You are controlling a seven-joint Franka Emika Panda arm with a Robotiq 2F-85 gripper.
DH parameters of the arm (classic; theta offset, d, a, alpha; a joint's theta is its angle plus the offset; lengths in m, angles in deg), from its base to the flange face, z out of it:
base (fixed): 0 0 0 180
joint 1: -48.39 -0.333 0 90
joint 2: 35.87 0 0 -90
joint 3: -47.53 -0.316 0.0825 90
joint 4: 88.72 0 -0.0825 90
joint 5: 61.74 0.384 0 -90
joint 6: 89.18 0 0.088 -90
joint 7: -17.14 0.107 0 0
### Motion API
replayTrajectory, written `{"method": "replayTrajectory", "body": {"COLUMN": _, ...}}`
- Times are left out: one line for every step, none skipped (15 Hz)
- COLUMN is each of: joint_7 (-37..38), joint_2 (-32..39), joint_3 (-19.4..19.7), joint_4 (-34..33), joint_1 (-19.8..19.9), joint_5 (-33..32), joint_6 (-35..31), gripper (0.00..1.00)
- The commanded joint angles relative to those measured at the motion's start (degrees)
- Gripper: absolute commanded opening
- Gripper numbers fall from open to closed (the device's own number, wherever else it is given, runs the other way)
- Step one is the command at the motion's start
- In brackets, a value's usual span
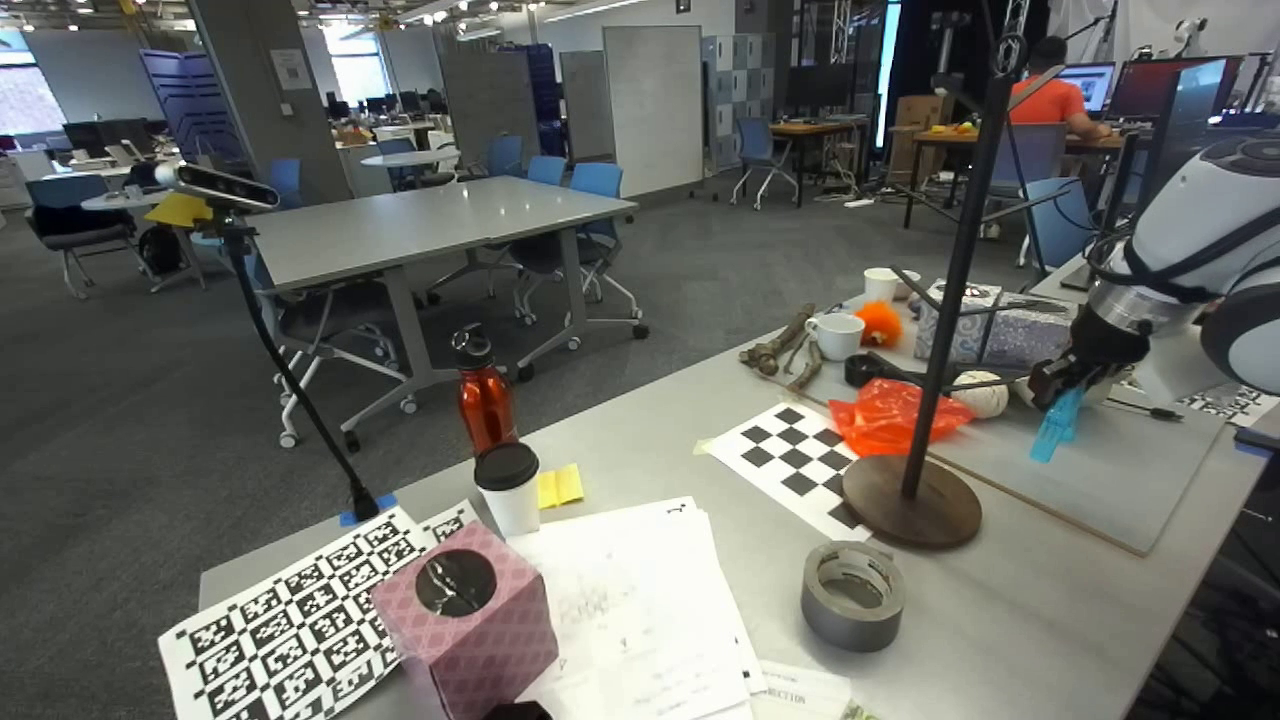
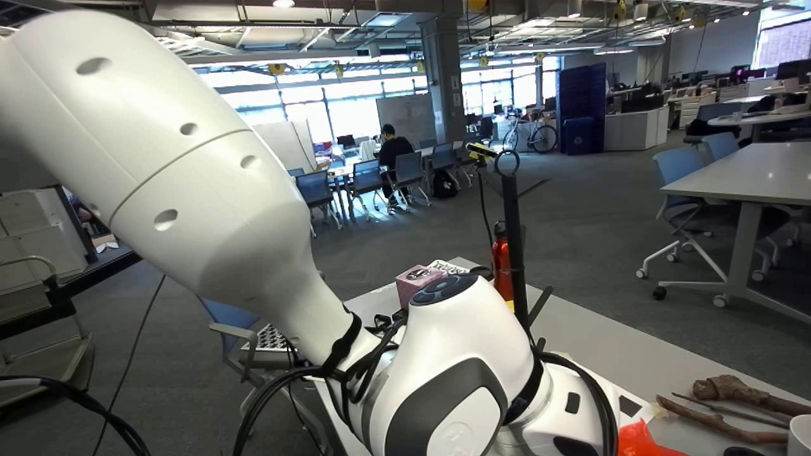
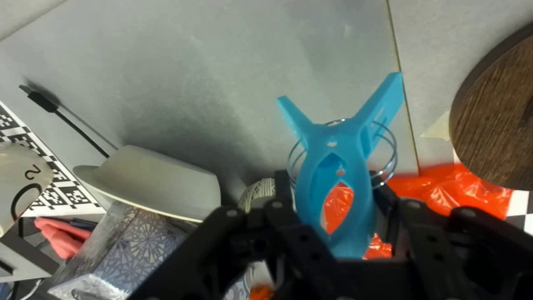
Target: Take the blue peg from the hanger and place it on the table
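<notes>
The blue peg is a translucent clip with two legs and a wire spring. It shows in the wrist view [image 3: 358, 166] and in an exterior view [image 1: 1057, 428]. My gripper [image 3: 331, 187] is opening around it, one finger on each side of its body; the gripper also shows in an exterior view [image 1: 1068, 385]. The peg is over the grey board [image 1: 1130, 490] on the table [image 1: 1020, 630]; I cannot tell how high. The hanger, a black pole [image 1: 955, 290] with side branches and a round wooden base [image 1: 915, 505], stands upright apart from the peg. The gripper is out of frame in an exterior view.
A red plastic bag [image 1: 890, 415], a ball of twine [image 1: 982, 394], a white mug [image 1: 836, 336] and tissue boxes [image 1: 1030, 325] stand near the gripper. A tape roll [image 1: 852, 597] and a checkerboard sheet [image 1: 790, 460] lie near the hanger base. A black cable [image 3: 81, 131] lies on the board.
</notes>
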Motion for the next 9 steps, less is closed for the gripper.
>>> {"method": "replayTrajectory", "body": {"joint_7": -5.72, "joint_2": 2.33, "joint_3": 2.38, "joint_4": -2.45, "joint_1": -3.16, "joint_5": 9.30, "joint_6": 0.82, "gripper": 0.77}}
{"method": "replayTrajectory", "body": {"joint_7": -6.73, "joint_2": 2.49, "joint_3": 2.63, "joint_4": -2.64, "joint_1": -3.57, "joint_5": 11.03, "joint_6": 0.86, "gripper": 0.84}}
{"method": "replayTrajectory", "body": {"joint_7": -7.52, "joint_2": 2.67, "joint_3": 2.89, "joint_4": -2.86, "joint_1": -3.96, "joint_5": 12.44, "joint_6": 0.88, "gripper": 0.93}}
{"method": "replayTrajectory", "body": {"joint_7": -8.19, "joint_2": 2.78, "joint_3": 3.06, "joint_4": -3.05, "joint_1": -4.27, "joint_5": 13.65, "joint_6": 0.92, "gripper": 0.97}}
{"method": "replayTrajectory", "body": {"joint_7": -8.74, "joint_2": 2.87, "joint_3": 3.25, "joint_4": -3.17, "joint_1": -4.61, "joint_5": 14.64, "joint_6": 0.95, "gripper": 1.00}}
{"method": "replayTrajectory", "body": {"joint_7": -9.29, "joint_2": 2.97, "joint_3": 3.39, "joint_4": -3.29, "joint_1": -4.82, "joint_5": 15.46, "joint_6": 0.94, "gripper": 1.00}}
{"method": "replayTrajectory", "body": {"joint_7": -9.69, "joint_2": 2.95, "joint_3": 3.51, "joint_4": -3.26, "joint_1": -5.07, "joint_5": 16.08, "joint_6": 0.96, "gripper": 1.00}}
{"method": "replayTrajectory", "body": {"joint_7": -10.18, "joint_2": 2.79, "joint_3": 3.45, "joint_4": -3.09, "joint_1": -5.15, "joint_5": 16.62, "joint_6": 1.03, "gripper": 1.00}}
{"method": "replayTrajectory", "body": {"joint_7": -10.37, "joint_2": 2.34, "joint_3": 3.58, "joint_4": -2.60, "joint_1": -5.43, "joint_5": 16.98, "joint_6": 1.03, "gripper": 1.00}}
